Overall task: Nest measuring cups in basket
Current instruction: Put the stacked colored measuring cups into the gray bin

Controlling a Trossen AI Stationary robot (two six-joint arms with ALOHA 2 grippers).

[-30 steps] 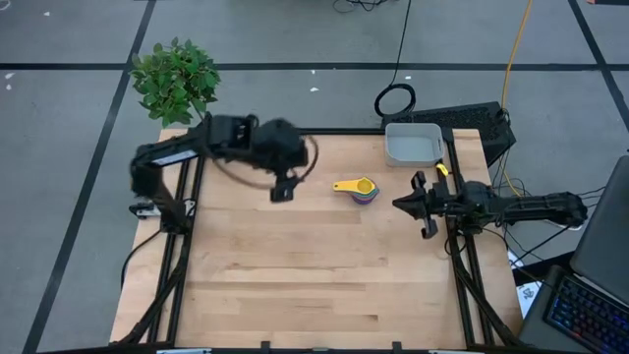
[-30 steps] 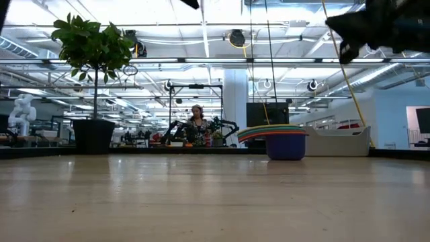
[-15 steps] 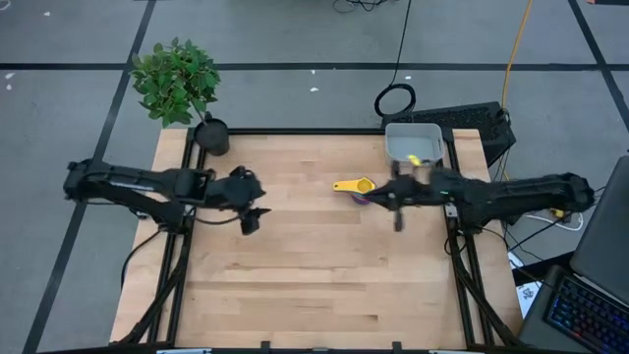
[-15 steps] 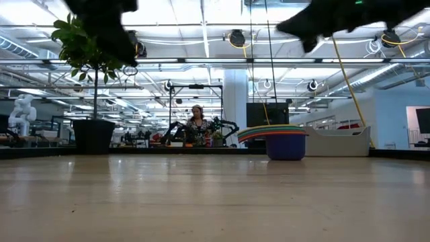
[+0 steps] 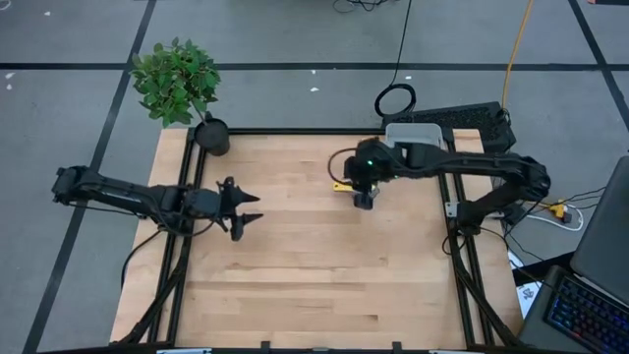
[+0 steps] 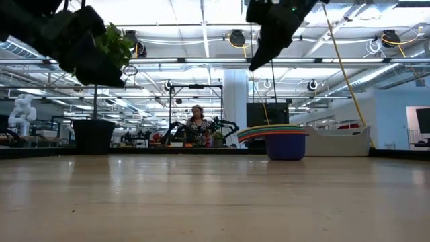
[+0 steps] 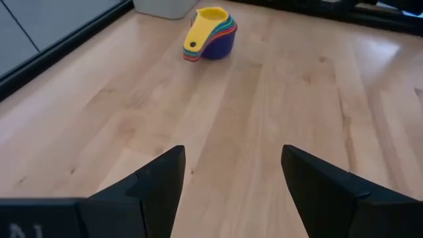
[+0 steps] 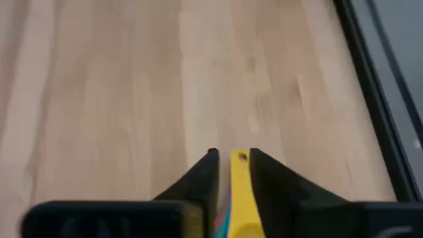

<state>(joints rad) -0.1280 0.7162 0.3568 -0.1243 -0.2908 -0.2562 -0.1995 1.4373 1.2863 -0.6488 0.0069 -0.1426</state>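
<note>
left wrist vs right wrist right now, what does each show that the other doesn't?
Left wrist only: the whole nested stack of measuring cups standing on the table, a corner of the grey basket behind it, and the left gripper open over bare wood.
Right wrist only: the right gripper high above the yellow handle, which only lines up between its fingers.
Both: the wooden table and the cups.

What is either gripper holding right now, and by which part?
Left gripper is open and empty. Right gripper is well above the measuring cups and holds nothing.
</note>
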